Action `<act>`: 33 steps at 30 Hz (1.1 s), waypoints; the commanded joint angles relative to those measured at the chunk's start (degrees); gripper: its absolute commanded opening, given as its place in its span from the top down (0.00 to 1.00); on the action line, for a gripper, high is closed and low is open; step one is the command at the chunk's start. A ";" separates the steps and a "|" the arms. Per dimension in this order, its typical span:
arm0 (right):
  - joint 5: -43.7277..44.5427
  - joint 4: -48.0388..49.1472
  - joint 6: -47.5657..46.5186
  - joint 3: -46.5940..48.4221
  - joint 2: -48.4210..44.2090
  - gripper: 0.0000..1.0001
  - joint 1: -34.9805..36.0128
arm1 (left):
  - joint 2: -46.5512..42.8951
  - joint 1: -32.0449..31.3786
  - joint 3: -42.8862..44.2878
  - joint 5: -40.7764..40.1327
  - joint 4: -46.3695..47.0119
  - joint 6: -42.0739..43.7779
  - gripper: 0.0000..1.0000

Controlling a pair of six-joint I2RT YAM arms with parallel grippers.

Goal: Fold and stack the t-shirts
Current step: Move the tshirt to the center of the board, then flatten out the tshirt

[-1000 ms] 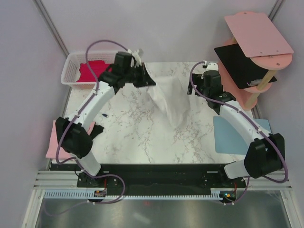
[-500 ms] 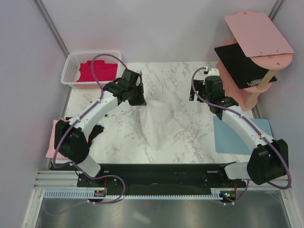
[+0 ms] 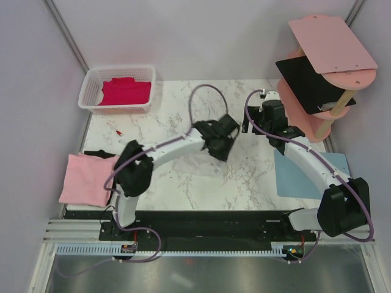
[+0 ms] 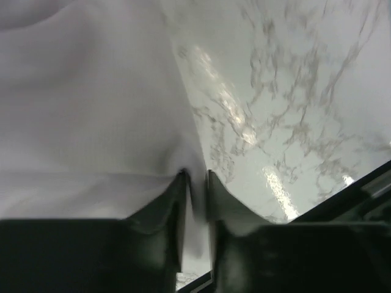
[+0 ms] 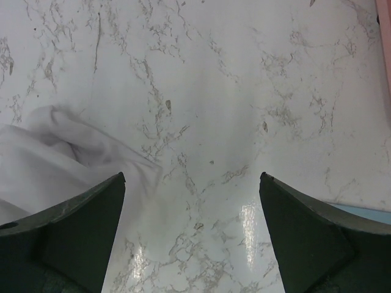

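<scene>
My left gripper (image 4: 195, 177) is opening and letting go of a fold of the large white t-shirt (image 4: 91, 91) over the marble table. In the top view this gripper (image 3: 220, 148) is at the table's middle, and the white cloth is hard to make out there. My right gripper (image 5: 192, 183) is open and empty above bare marble, with the white shirt's edge (image 5: 55, 152) by its left finger. In the top view it (image 3: 247, 122) is right of the left gripper. A magenta-red shirt (image 3: 125, 91) lies in the basket. A light pink shirt (image 3: 88, 177) lies folded at the left edge. A black board (image 3: 311, 82) lies on the shelf.
A white basket (image 3: 91, 82) stands at the back left. A pink shelf unit (image 3: 333, 43) stands at the back right. A light-blue mat (image 3: 305, 174) lies at the right edge. A small red object (image 3: 118, 132) lies on the table (image 3: 183, 183) at the left.
My left arm has swung from the back left towards the table's middle and right, dragging the white shirt with it. The right arm has barely moved.
</scene>
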 commanded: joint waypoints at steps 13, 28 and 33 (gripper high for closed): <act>-10.40 1.82 -0.83 0.02 -1.75 0.02 -0.03 | -15.30 -4.00 -7.71 -17.20 -3.93 -1.74 0.00; -6.72 -3.53 -3.21 6.06 3.95 0.19 17.45 | -23.58 25.45 -22.66 -0.08 -1.65 2.39 0.00; -7.77 -6.08 1.01 8.19 8.43 0.41 24.83 | -21.21 33.45 -23.90 9.86 -1.11 2.74 0.00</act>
